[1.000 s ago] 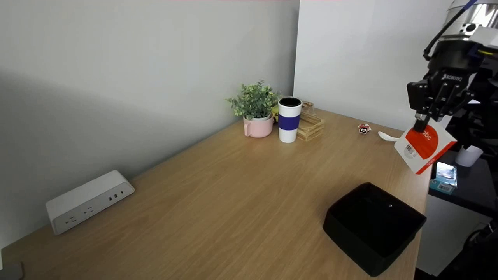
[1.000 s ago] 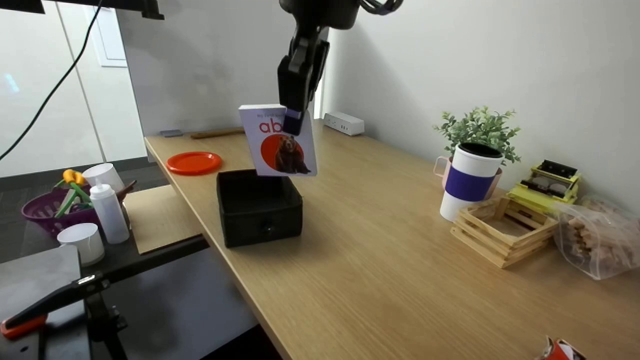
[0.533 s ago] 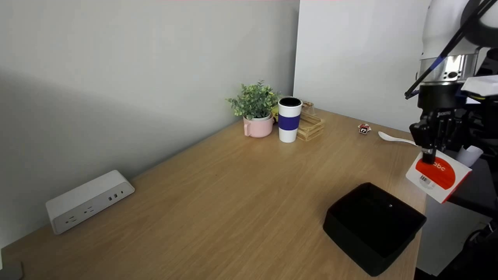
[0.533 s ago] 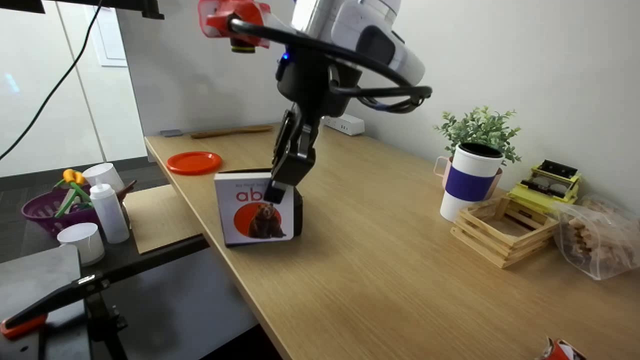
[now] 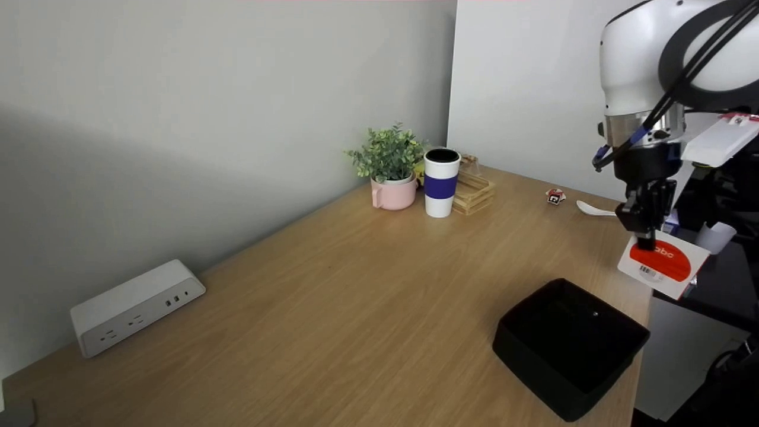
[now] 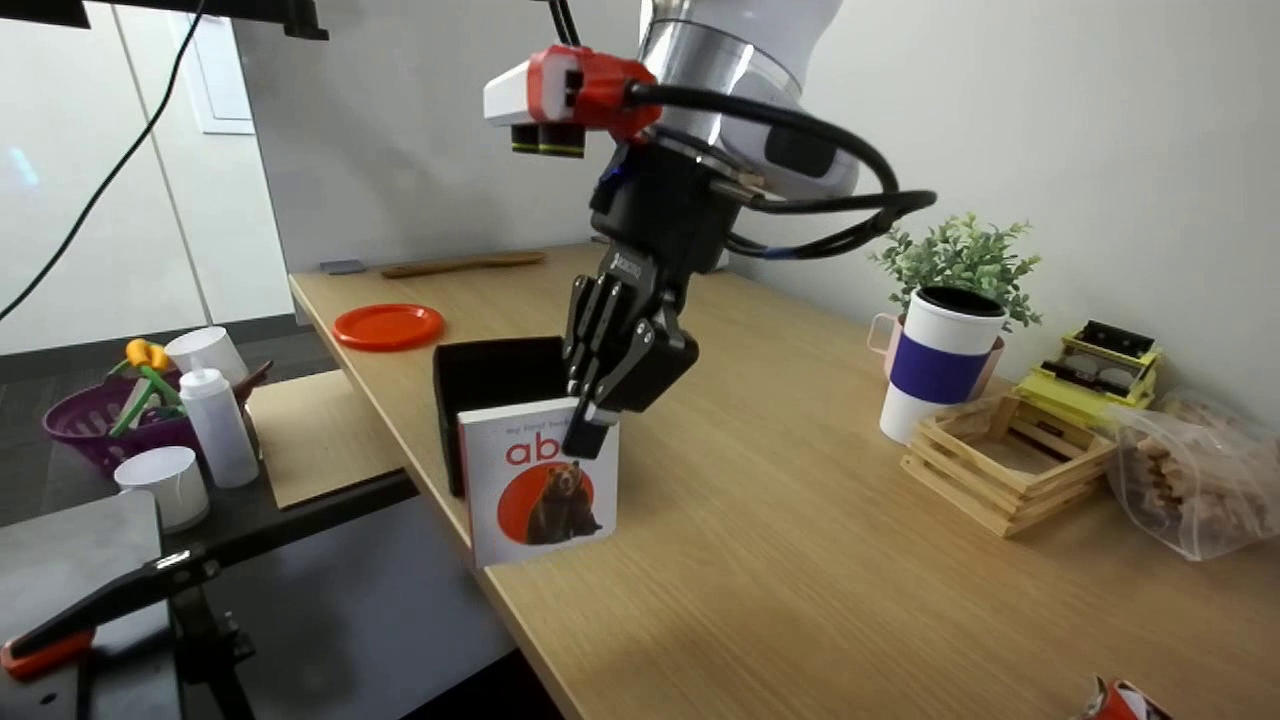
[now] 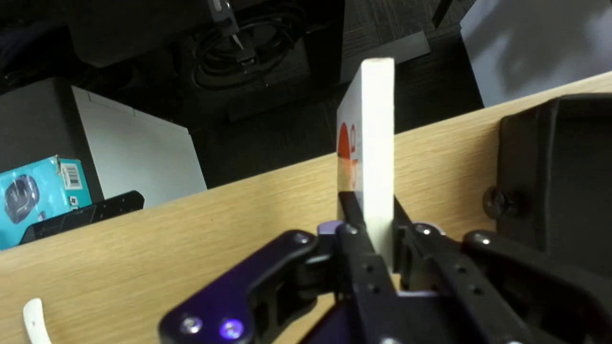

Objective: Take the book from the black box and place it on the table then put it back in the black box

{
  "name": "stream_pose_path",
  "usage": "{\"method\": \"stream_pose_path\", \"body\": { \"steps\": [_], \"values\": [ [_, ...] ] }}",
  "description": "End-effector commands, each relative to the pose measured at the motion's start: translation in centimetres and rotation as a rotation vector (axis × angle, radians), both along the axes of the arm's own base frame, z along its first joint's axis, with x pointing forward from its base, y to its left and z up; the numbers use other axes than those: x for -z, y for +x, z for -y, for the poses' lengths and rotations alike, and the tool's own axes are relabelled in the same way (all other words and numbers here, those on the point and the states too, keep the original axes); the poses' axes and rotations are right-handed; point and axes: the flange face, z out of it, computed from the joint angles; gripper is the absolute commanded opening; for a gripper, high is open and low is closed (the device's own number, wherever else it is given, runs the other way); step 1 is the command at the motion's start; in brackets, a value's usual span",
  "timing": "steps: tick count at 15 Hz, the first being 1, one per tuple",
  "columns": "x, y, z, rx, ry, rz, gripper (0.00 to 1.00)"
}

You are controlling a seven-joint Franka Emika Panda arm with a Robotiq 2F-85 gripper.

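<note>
The black box (image 5: 536, 370) is matte black. Near it, the book (image 6: 540, 485) is white, with red letters, a red-orange disc and a brown bear; the pincer (image 7: 375, 220) there is black. Beneath the black box, the desk (image 5: 356, 296) is tan with streaked grain. Well apart from it: a white tumbler (image 5: 442, 188) banded deep blue, a pink pot (image 5: 394, 196), a green plant (image 5: 388, 155).

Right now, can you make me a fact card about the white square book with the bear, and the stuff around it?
Being held: white square book marked "abc"
Held by: black fingers, near an upper corner
Book's pose: roughly upright
Container: low square black box, on the light wood-grain table
Book inside it: no
Book touching table: cannot tell
Other things: tall white cup with a purple band; leafy green plant in a pink mug; round red plate
</note>
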Motion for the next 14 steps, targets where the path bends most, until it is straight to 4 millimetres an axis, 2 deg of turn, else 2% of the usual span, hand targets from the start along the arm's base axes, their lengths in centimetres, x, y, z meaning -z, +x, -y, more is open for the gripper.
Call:
{"method": "stream_pose_path", "body": {
  "steps": [1, 5, 11, 14],
  "values": [
    [-2.1, 2.9, -0.5, 0.020, 0.042, 0.122, 0.04],
    [-3.3, 5.3, -0.7, 0.047, 0.053, 0.202, 0.04],
    [-0.6, 7.5, 0.8, 0.094, 0.043, 0.156, 0.04],
    [0.9, 8.7, 1.0, 0.102, 0.063, 0.141, 0.04]
  ]
}}
